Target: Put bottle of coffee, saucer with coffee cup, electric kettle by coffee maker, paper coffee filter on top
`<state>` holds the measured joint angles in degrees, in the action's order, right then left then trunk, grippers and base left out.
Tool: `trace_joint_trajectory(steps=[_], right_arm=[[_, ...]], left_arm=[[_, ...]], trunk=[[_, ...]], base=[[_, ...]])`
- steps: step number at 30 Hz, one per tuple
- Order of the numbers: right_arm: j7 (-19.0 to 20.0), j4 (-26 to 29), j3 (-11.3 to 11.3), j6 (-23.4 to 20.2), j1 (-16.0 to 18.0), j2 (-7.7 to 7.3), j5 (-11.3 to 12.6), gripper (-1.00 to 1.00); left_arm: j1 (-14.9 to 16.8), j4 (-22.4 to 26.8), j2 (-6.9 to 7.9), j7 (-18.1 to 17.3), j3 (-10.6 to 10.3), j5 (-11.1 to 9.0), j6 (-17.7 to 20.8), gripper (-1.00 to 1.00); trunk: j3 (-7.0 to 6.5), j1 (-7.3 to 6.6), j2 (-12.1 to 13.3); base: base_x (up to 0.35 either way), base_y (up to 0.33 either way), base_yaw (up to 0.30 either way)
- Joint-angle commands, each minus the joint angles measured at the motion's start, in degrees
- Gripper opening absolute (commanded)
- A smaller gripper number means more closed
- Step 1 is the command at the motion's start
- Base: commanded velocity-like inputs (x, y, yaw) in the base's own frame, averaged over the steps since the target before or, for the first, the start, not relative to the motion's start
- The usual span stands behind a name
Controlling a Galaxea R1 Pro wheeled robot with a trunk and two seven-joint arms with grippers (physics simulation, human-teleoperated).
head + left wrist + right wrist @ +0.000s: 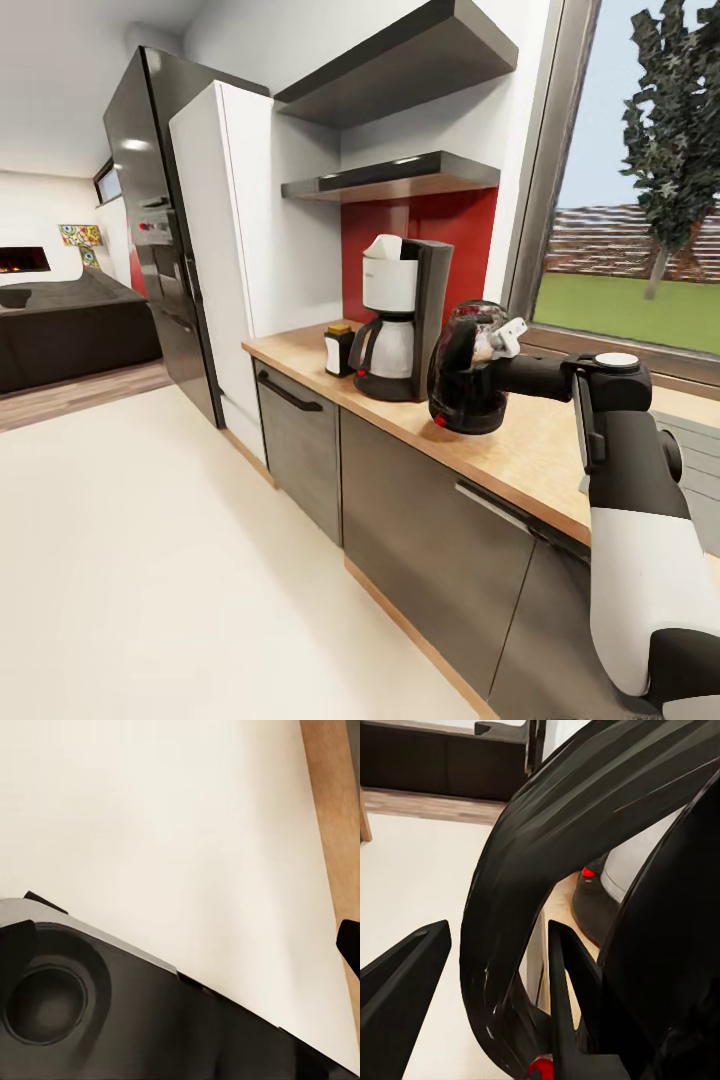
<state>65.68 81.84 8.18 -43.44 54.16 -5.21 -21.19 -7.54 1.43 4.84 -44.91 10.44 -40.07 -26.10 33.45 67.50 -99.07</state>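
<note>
The dark electric kettle [468,372] is at the wooden countertop [540,445], just right of the black-and-white coffee maker [400,320]. My right gripper [490,345] is shut on its curved handle [547,870], one finger [412,975] on each side. I cannot tell whether the kettle's base touches the wood. A white paper filter [383,247] rests on top of the coffee maker. The small dark coffee bottle [339,350] with a yellow lid stands against its left side. The left wrist view looks down on pale floor and my dark base [112,1012].
Two dark wall shelves [400,175] hang above the coffee maker, a white cabinet and a black fridge [160,230] stand left of the counter. A large window [640,200] is behind the counter on the right. Open floor [150,560] spreads to the left.
</note>
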Motion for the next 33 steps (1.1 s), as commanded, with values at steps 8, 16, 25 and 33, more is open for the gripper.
trace_joint_trajectory(steps=[8,16,25,33], right_arm=[[0.6,0.1,0.1,-0.3,0.1,0.02,-0.2,-1.00],[0.6,0.1,0.1,-0.3,0.1,0.02,-0.2,-1.00],[0.6,0.1,0.1,-0.3,0.1,0.02,-0.2,-1.00],[0.6,0.1,0.1,-0.3,0.1,0.02,-0.2,-1.00]], left_arm=[[0.0,0.0,0.00,-0.2,0.5,0.3,-0.1,1.00],[0.0,0.0,0.00,-0.2,0.5,0.3,-0.1,1.00],[0.0,0.0,0.00,-0.1,0.5,0.3,-0.1,1.00],[0.0,0.0,0.00,-0.1,0.5,0.3,-0.1,1.00]], trunk=[[0.77,0.88,-1.6],[1.67,1.98,-3.7],[1.67,1.98,-3.7],[2.56,3.08,-5.7]], base=[[0.000,0.000,0.000],[0.000,0.000,0.000],[0.000,0.000,0.000],[0.000,0.000,0.000]])
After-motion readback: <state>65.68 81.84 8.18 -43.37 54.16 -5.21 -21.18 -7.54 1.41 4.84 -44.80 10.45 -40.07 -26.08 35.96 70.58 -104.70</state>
